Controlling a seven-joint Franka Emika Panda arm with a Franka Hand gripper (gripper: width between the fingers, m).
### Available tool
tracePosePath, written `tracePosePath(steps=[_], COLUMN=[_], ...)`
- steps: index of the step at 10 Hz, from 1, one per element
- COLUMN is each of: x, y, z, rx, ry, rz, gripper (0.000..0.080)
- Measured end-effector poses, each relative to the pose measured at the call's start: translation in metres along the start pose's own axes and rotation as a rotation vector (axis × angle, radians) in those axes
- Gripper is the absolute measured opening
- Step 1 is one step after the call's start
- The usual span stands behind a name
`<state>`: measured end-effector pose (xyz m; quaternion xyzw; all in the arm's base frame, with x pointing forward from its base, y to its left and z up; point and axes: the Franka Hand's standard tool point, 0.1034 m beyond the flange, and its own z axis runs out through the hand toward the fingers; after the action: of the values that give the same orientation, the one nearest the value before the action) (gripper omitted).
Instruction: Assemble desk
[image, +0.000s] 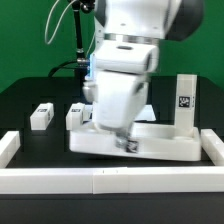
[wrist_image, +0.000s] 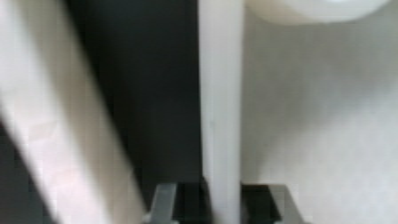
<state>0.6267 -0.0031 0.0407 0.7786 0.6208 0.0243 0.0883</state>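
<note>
- Toward the exterior view's left, a loose leg (image: 42, 115) lies well apart from the desk panel (image: 165, 148). A second leg (image: 75, 117) sits just beside the panel's left end.
- In the middle, the gripper (image: 126, 142) is down on the panel. The wrist view shows its jaws narrow, pinching the raised rim (wrist_image: 217, 100). Any shift is best made level and slow, lest the rim slip.
- The tray-like panel holds nothing loose that shows, though the arm hides its middle. At its right end stands an upright leg (image: 183, 100).
</note>
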Motion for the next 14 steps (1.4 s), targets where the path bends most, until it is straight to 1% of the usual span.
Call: tracePosePath(steps=[1,2,6,7,9,11,14], x=[0.002,-0.002,-0.003,0.000,0.015,0.026,0.026], y=[0.001,0.001,0.000,0.001,0.006,0.013,0.022], z=[0.003,0.004,0.005,0.005,0.004,-0.001,0.006], rx=[-0.008,-0.005,-0.004,-0.007,-0.017,-0.007,0.020], ry=[0.003,0.000,-0.001,0.003,0.008,-0.019,-0.047], rz=[0.015,0.018,0.019,-0.002,-0.041,-0.059,-0.047], gripper=[0.0063,0.0063,0.0063,0.0063,0.0064,0.0066,0.0072])
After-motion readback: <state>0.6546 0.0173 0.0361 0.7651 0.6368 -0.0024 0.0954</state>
